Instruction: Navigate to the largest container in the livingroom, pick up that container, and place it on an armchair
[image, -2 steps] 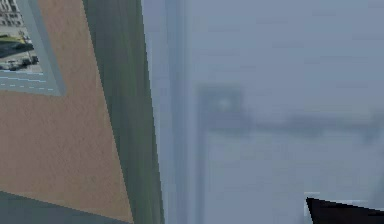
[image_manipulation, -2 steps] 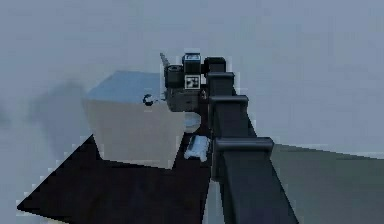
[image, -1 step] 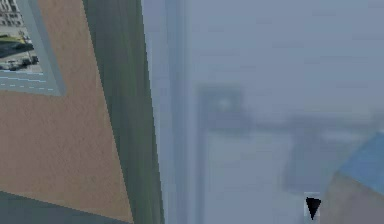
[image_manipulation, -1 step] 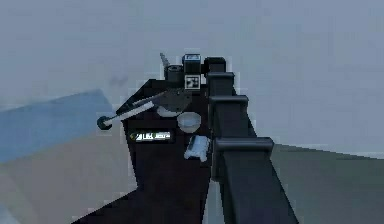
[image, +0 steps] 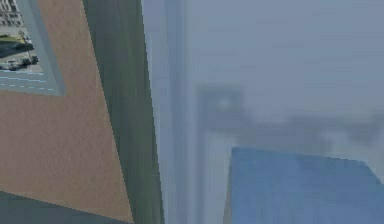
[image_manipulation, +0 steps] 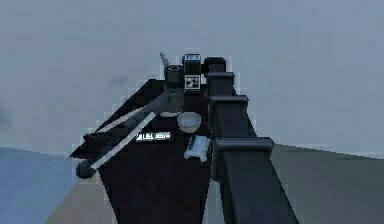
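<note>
The dark square arm bar (image_manipulation: 240, 160) reaches out over a black rectangular tabletop (image_manipulation: 150, 195). The gripper (image_manipulation: 168, 72) sits at the bar's far end, left of two small white marked squares (image_manipulation: 192, 66) and above the table's far edge.

A small white bowl-shaped container (image_manipulation: 188, 122) rests on the tabletop just left of the arm bar, nearer than the gripper and slightly to its right. With the table lying behind the gripper, I cannot tell whether it holds anything or how its fingers stand.

On the same top lie three more things:
- a long grey bat-shaped stick (image_manipulation: 105, 155), slanting from near left to far right
- a flat dark strip with pale marks (image_manipulation: 152, 135)
- a small pale grey object (image_manipulation: 196, 148), just nearer than the bowl

In the forward view, a blue flat-topped block (image: 305, 185) sits at the near right. At the left, a tan wall panel (image: 60, 140) carries a framed picture (image: 22, 45), beside a dark grey upright strip (image: 125, 110).
</note>
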